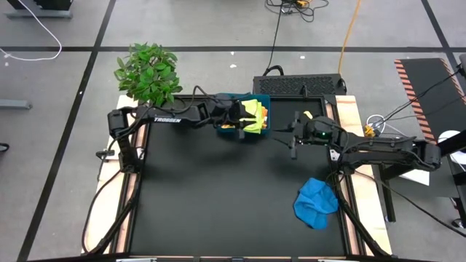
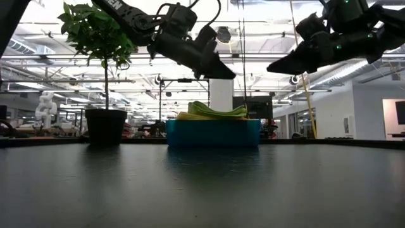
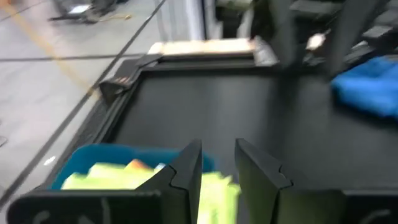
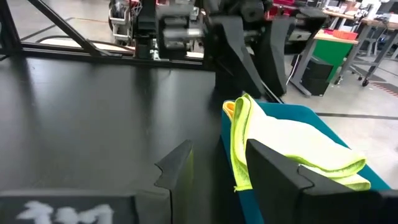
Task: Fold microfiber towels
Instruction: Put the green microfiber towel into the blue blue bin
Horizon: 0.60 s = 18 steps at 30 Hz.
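- Teal-blue rigid rectangular tray at the far edge of your black table: it holds a stack of soft microfiber cloths, lime green towel on top, a sliver of orange towel showing at its edge; the low view shows the pile rising just above the tray's rim

- Blue microfiber towel, crumpled in a heap near the right edge of the table, well apart from the tray and not folded

- Left gripper hangs above the tray; in the left wrist view its fingers stand a narrow gap apart with nothing between them, and the green cloth lies below. In the low view the gripper is clear of the stack, not touching it

- Right gripper hovers just beside the tray on its right; the right wrist view shows its fingers apart, moderately wide, holding nothing, with the tray's corner and the hanging green edge ahead of them

- Step in hand, as judged: drawing the left gripper away after laying the folded green towel on the stack in the tray; no towel lies spread on the table yet

- Next move calls for drawing your left gripper away from the tray, leaving the folded green towel there, and going on to the crumpled blue towel; the open table in front offers room to spread it

- Potted green plant stands at the far left corner, clear of the work
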Each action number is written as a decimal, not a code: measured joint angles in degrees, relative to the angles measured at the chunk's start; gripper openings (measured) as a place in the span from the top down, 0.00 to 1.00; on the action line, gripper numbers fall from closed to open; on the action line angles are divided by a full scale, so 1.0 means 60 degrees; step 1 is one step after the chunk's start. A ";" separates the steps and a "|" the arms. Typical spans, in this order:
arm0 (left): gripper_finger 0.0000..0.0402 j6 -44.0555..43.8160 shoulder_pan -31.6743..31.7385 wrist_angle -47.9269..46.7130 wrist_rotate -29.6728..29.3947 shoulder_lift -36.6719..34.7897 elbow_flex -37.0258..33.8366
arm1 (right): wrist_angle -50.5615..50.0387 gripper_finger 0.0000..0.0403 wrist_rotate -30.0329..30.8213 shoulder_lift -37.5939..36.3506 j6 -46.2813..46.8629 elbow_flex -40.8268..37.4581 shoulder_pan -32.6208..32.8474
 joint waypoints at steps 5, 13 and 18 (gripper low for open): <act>0.78 -0.0343 0.0165 0.0480 0.0957 0.0000 -0.0042 | -0.0011 0.65 0.0004 0.0004 0.0030 0.0000 0.0000; 0.88 -0.0939 0.0459 0.2427 0.1000 0.0000 -0.1252 | -0.0124 0.65 0.0000 0.0007 0.0116 0.0000 0.0000; 0.93 -0.1152 0.0822 0.2370 0.0996 0.0003 -0.1496 | -0.0136 0.65 -0.0003 0.0007 0.0099 0.0000 0.0000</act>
